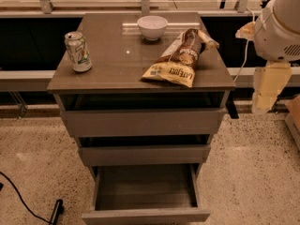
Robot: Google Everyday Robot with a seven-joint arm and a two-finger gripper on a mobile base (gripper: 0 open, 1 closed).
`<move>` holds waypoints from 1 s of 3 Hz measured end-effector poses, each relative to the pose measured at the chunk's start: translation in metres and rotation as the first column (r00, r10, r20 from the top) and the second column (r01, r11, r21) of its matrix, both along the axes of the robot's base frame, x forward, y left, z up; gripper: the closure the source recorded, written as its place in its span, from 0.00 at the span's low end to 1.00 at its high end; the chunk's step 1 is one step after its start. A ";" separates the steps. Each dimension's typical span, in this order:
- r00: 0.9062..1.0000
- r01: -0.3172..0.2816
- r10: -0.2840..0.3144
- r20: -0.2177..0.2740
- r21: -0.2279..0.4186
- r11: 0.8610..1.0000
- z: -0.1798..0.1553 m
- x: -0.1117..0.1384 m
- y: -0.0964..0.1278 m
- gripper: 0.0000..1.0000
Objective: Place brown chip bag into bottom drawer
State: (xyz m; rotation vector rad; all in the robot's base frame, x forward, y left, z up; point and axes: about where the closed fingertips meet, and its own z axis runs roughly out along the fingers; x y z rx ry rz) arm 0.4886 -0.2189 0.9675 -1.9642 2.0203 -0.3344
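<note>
The brown chip bag (178,59) lies flat on the right half of the cabinet top (117,64), dark brown end to the back, pale yellow end near the front edge. The bottom drawer (145,193) is pulled out and its inside shows bare. My gripper (266,90) hangs beside the cabinet's right edge, to the right of the bag and higher than the top, under the white arm body (281,25). It holds nothing that I can see.
A green-and-white soda can (78,51) stands at the left of the cabinet top. A white bowl (152,27) sits at the back middle. The two upper drawers (143,122) are partly open. A black cable (28,205) lies on the speckled floor at lower left.
</note>
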 end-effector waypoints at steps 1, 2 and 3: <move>0.997 -0.070 0.070 0.014 -0.048 0.996 0.001 0.014 0.005 0.00; 0.979 -0.194 0.200 0.042 -0.110 0.975 0.003 0.048 0.016 0.00; 0.937 -0.337 0.347 0.040 -0.159 0.928 -0.002 0.083 0.033 0.00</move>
